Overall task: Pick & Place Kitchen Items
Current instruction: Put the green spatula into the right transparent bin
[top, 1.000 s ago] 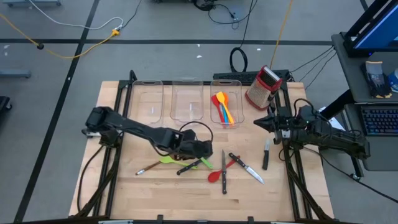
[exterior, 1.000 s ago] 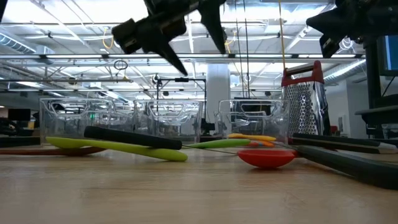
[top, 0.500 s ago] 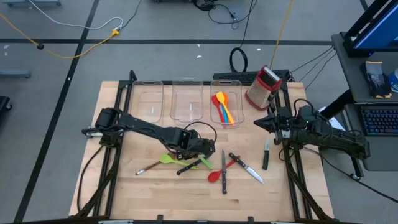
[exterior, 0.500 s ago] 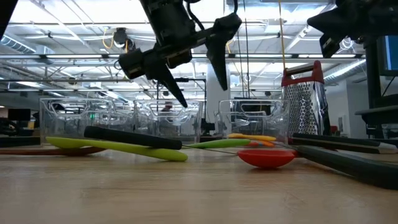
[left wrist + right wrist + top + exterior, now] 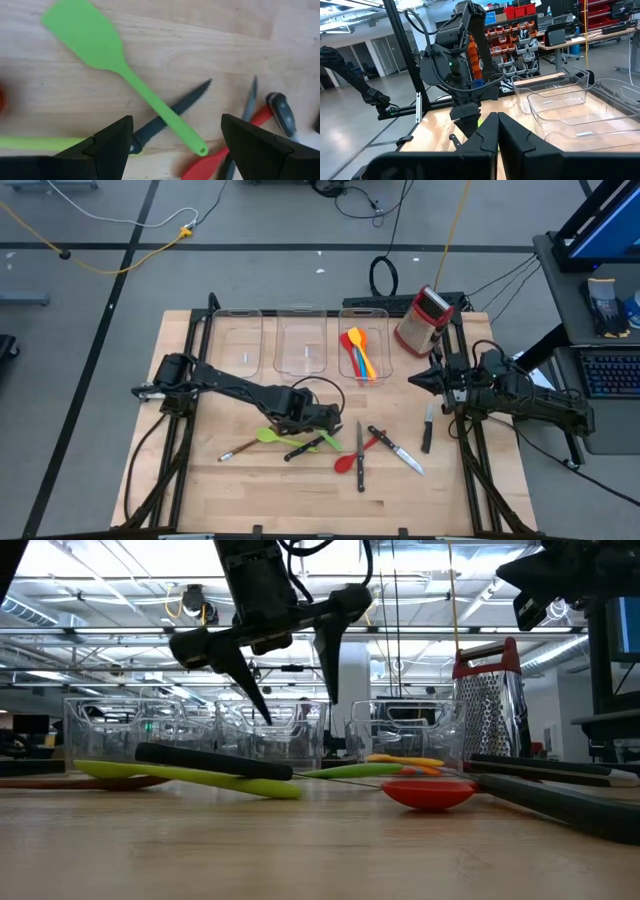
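My left gripper [image 5: 318,423] [image 5: 297,705] [image 5: 177,145] hangs open above the middle of the table, fingers slanting down. Under it lies a green spatula [image 5: 120,75] [image 5: 329,441], its handle resting across a serrated knife's blade [image 5: 172,114]. The spatula's handle end shows between my fingers, untouched. A lime-green spoon [image 5: 190,778] lies under that knife's black handle [image 5: 212,761]. A red spoon [image 5: 345,463] [image 5: 428,793] and more black-handled knives [image 5: 360,456] [image 5: 402,450] lie to the right. My right gripper [image 5: 415,378] [image 5: 495,132] waits shut at the table's right edge.
Three clear bins [image 5: 300,343] stand along the far edge; the right one [image 5: 345,360] holds yellow, orange and red utensils [image 5: 360,352]. A red-and-steel box grater [image 5: 422,321] [image 5: 490,710] stands at the far right. A black knife [image 5: 427,428] lies near the right arm.
My left gripper has come down toward the green spatula and tipped more steeply downward, its fingers staying open. Nothing on the table has moved.
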You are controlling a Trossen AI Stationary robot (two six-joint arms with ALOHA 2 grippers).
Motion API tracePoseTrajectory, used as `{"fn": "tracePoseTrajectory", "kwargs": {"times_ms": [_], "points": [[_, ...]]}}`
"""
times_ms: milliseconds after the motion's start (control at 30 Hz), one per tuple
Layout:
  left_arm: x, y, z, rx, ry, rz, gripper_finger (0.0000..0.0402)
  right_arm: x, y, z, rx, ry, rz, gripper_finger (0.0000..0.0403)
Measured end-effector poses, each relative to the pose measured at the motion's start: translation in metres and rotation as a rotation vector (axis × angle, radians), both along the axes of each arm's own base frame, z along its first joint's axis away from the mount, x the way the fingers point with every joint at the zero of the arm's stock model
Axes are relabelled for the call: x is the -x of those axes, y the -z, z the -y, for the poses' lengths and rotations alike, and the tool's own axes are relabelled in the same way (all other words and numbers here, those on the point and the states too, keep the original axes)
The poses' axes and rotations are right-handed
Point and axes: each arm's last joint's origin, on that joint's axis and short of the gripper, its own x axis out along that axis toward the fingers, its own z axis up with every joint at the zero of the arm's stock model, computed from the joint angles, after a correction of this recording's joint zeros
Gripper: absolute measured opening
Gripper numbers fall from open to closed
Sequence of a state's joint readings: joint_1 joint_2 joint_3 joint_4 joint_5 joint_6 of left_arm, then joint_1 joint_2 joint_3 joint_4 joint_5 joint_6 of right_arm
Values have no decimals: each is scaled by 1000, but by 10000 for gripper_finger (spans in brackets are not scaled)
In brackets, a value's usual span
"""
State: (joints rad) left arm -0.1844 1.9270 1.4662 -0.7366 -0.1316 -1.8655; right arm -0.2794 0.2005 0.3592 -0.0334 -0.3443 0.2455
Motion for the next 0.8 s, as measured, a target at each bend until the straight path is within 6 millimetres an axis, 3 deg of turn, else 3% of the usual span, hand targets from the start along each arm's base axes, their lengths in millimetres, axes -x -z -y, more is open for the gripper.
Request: {"fn": "tracePoseTrajectory", "kwargs": {"times_ms": [267,533,800], "points": [[10,16,-3,63,-166,-64,305,0,0,0,0,0,1,0],[9,39,-10,125,-203,16,305,0,0,0,0,1,0,0],[11,47,-25,139,-231,16,305,0,0,0,0,1,0,0]]}}
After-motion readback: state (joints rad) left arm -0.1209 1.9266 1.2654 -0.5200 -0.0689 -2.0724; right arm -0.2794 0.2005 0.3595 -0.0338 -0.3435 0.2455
